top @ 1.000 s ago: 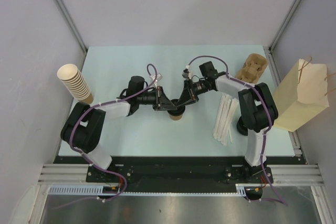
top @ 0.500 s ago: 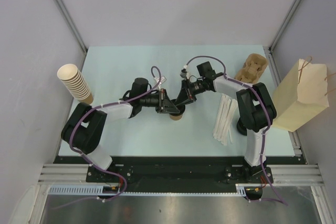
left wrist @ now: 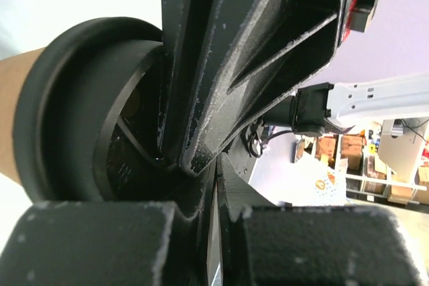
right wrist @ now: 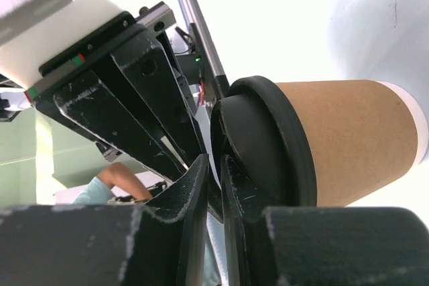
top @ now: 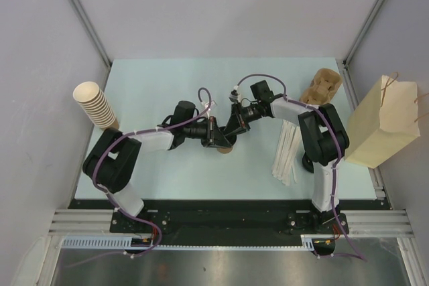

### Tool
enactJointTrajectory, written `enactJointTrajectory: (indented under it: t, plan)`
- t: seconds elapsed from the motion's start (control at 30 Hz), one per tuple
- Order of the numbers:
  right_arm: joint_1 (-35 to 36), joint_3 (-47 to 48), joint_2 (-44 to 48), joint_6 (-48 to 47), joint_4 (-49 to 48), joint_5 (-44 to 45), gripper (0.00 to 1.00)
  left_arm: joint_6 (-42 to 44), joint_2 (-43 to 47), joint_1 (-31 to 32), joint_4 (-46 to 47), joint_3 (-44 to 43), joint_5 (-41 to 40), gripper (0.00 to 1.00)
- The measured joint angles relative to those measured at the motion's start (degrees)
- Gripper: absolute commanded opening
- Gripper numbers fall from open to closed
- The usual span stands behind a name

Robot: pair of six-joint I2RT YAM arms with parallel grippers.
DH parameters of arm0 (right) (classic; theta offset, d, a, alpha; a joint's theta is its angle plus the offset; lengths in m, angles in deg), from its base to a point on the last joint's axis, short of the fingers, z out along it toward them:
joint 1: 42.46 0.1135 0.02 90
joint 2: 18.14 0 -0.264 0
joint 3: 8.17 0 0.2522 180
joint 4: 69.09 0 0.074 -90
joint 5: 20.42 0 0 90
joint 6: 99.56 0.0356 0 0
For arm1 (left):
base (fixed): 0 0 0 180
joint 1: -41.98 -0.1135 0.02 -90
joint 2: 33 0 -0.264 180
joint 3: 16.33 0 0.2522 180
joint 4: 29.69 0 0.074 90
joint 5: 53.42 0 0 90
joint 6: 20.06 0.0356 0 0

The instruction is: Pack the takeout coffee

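Observation:
The small tan paper cup [top: 226, 150] stands at the table's middle with a black lid [right wrist: 268, 140] on it. The cup's side shows in the left wrist view [left wrist: 19, 125] and the right wrist view [right wrist: 355, 140]. My left gripper [top: 217, 140] and right gripper [top: 232, 134] meet right above the lid, tips close together. The left gripper [left wrist: 218, 232] is shut with only a thin slit, against the lid's [left wrist: 60, 115] top. The right gripper [right wrist: 213, 212] is shut too, touching the lid's edge. The brown pulp carrier tray [top: 322, 86] lies at the back right, apart from both.
A tall stack of nested tan cups [top: 97, 106] leans at the left edge. White sticks [top: 288, 145] lie right of the middle near the right arm's base. A tan paper bag [top: 385, 124] stands off the table's right edge.
The left arm's elbow and wrist have shifted right, toward the cup. The right wrist has edged slightly left. Both grippers stay over the lidded cup, which has not moved.

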Motion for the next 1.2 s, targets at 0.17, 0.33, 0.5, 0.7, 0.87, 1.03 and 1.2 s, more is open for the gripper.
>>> enactJointTrajectory:
  t: [0.17,0.33,0.5,0.7,0.87,1.03,1.2]
  plan:
    - [-0.17,0.61,-0.94,-0.59,0.66,-1.51,0.18,0.55,-1.14,-0.17,-0.20,-0.39,1.49,0.06]
    - [-0.26,1.01,-1.51,-1.05,1.33,-2.47,0.17,0.04,-2.60,-0.79,1.16,-0.52,4.17,0.06]
    - [-0.44,1.36,-2.29,-1.11,1.62,-3.93,0.17,-0.90,-4.04,-1.09,2.14,-0.81,6.29,0.03]
    - [-0.50,1.33,-2.56,-1.11,1.60,-4.57,0.17,-1.95,-4.48,-1.38,2.29,-0.66,6.71,0.01]
    - [-0.50,0.66,-2.56,-0.55,0.79,-5.35,0.17,-2.56,-4.00,-1.75,2.12,0.09,6.27,0.01]
    - [-0.50,0.07,-2.58,-0.37,0.09,-6.29,0.18,-2.86,-3.76,-1.90,1.88,0.79,5.68,0.05]
    - [-0.37,-0.26,-2.43,0.17,-0.87,-7.02,0.21,-2.47,-2.84,-1.92,2.47,0.76,6.12,0.25]
